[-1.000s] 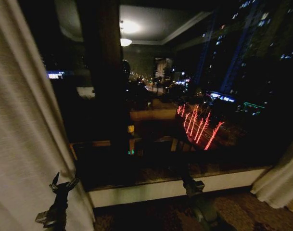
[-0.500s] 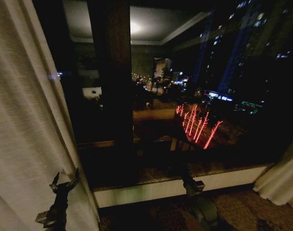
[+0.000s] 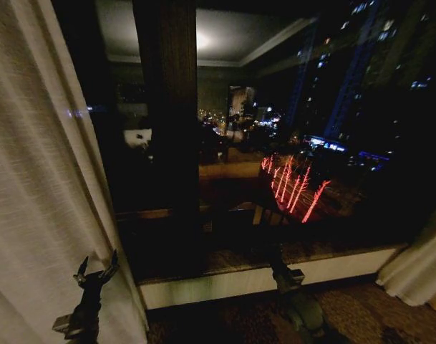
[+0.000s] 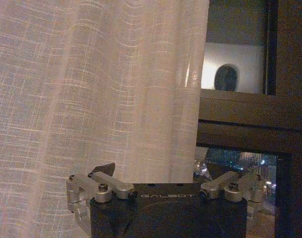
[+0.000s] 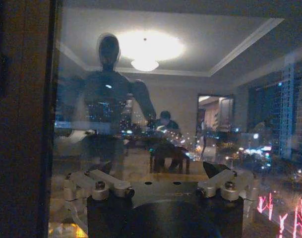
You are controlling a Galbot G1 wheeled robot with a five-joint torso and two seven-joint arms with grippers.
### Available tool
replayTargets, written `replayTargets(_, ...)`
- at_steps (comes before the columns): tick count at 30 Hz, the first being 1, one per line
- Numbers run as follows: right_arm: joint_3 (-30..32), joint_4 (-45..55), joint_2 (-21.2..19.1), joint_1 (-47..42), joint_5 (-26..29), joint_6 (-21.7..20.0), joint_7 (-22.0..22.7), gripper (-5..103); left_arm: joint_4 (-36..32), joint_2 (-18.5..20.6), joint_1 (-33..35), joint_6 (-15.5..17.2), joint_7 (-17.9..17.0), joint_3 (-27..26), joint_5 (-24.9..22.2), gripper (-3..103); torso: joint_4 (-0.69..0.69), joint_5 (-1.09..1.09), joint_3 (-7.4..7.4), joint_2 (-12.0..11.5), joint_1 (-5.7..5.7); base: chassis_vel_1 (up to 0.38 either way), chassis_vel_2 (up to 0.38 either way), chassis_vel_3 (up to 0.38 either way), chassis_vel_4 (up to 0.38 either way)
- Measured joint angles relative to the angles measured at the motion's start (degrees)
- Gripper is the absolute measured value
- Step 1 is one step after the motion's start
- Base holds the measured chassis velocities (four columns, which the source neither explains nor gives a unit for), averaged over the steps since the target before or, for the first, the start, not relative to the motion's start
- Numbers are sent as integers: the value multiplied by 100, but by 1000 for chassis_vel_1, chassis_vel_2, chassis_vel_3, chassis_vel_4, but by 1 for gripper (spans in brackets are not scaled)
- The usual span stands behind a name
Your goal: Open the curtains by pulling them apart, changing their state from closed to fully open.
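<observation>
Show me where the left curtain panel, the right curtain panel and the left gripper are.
left curtain panel (image 3: 31,215): head view, mid-fabric.
right curtain panel (image 3: 418,276): head view, lower folds.
left gripper (image 3: 96,271): head view, between its spread fingertips.

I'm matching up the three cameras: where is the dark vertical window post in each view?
Head view: the window post stands left of centre, just right of the left curtain.
Left wrist view: the post lies beyond the curtain's edge.
Right wrist view: the post borders the reflecting pane.
Shared landmark: the window glass beside the post.
</observation>
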Motion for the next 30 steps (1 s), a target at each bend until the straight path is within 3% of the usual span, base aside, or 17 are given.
replayTargets(30,0,0,0,0,0,0,0,100,0,0,0,0,0,0,0,100,0,0,0,0,0,0,0,0,0)
